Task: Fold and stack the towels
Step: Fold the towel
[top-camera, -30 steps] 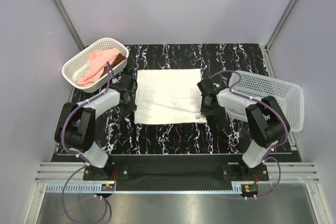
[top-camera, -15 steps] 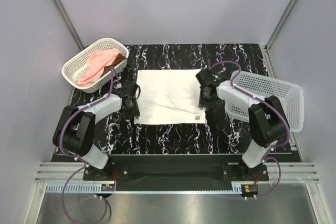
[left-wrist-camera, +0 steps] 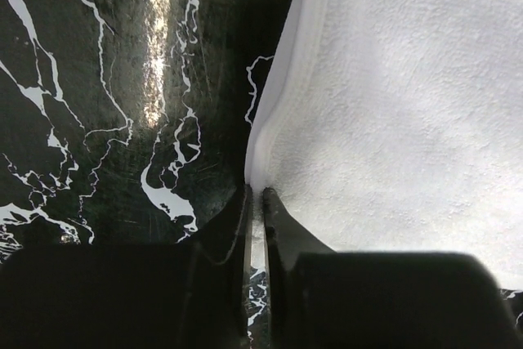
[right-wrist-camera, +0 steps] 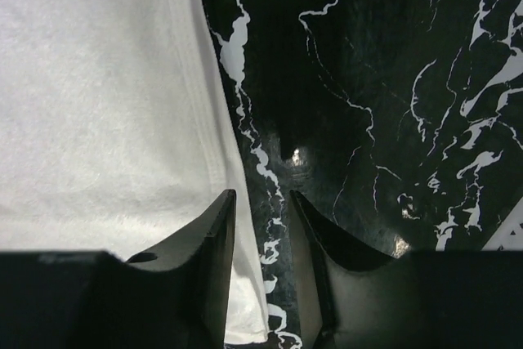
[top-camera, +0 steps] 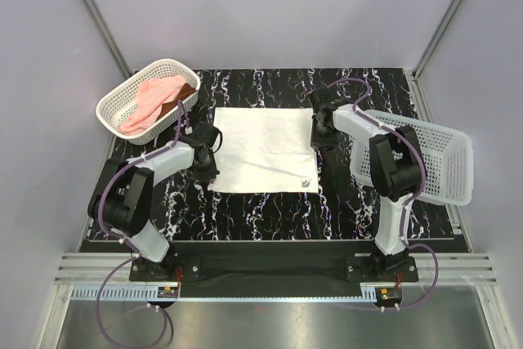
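Observation:
A cream-white towel [top-camera: 265, 150] lies flat in the middle of the black marbled table. My left gripper [top-camera: 210, 161] sits at the towel's left edge; in the left wrist view the gripper [left-wrist-camera: 256, 194] is shut on the white hem of the towel [left-wrist-camera: 392, 79]. My right gripper [top-camera: 318, 130] is at the towel's right edge, toward the far corner. In the right wrist view it [right-wrist-camera: 261, 195] stands open, one finger over the towel [right-wrist-camera: 98, 79], the other over bare table. A pale pink towel [top-camera: 149, 101] and a rust-brown towel [top-camera: 186, 92] lie bunched in the left basket [top-camera: 114, 105].
A larger white lattice basket [top-camera: 433, 161] stands at the right, close behind my right arm. Grey walls close in the table on three sides. A small tag [top-camera: 304, 182] shows at the towel's near right corner.
My left gripper has closed onto the towel's left hem. My right gripper has travelled along the right edge toward the far corner and opened wider.

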